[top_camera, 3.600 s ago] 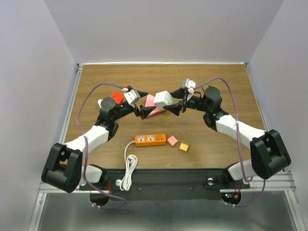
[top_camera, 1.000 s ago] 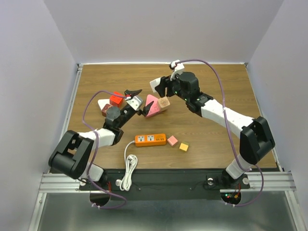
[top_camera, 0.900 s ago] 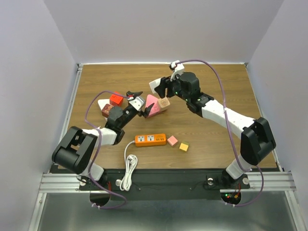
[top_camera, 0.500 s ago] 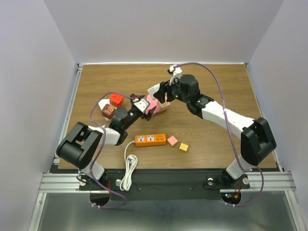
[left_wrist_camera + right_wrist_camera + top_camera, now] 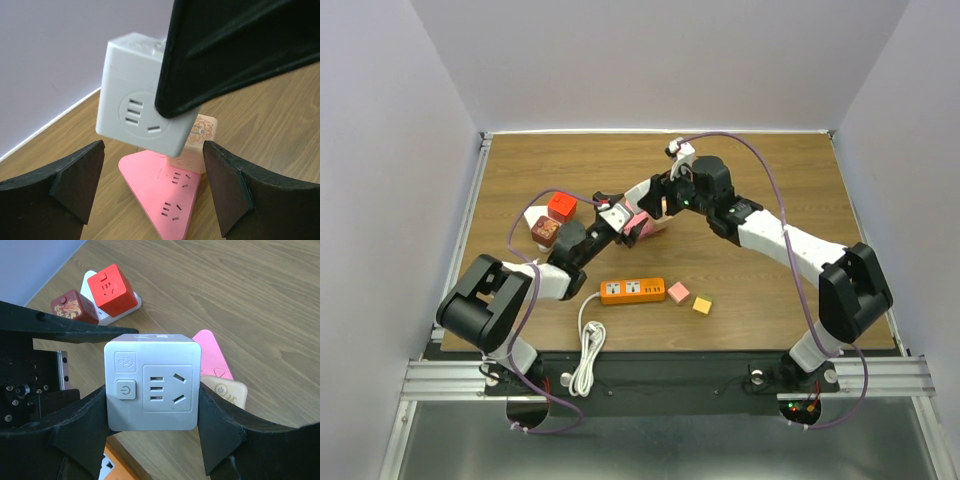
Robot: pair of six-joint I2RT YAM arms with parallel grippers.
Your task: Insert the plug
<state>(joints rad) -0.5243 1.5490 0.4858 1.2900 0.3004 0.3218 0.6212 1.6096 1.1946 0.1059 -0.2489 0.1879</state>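
White cube adapter (image 5: 151, 388), clamped in my right claw (image 5: 151, 407), hangs just ahead of my open left claw (image 5: 150, 180); closing off-centre could twist it loose.

Mid-table is looking tight: the right gripper (image 5: 152, 407) is holding the white socket cube (image 5: 152, 385) up, right in front of the wide-open left gripper (image 5: 153, 150), blocking any straight pass. The pink triangular strip (image 5: 165, 195) and beige cube (image 5: 201, 131) are sitting just under it. The red cube (image 5: 560, 206) and dark red cube (image 5: 546, 231) are crowding the left. The orange strip (image 5: 633, 290), pink block (image 5: 678, 292), yellow block (image 5: 702, 305) and coiled cord (image 5: 585, 355) are lining the near edge. The table (image 5: 770, 170) is lying bare along its far side and right half.
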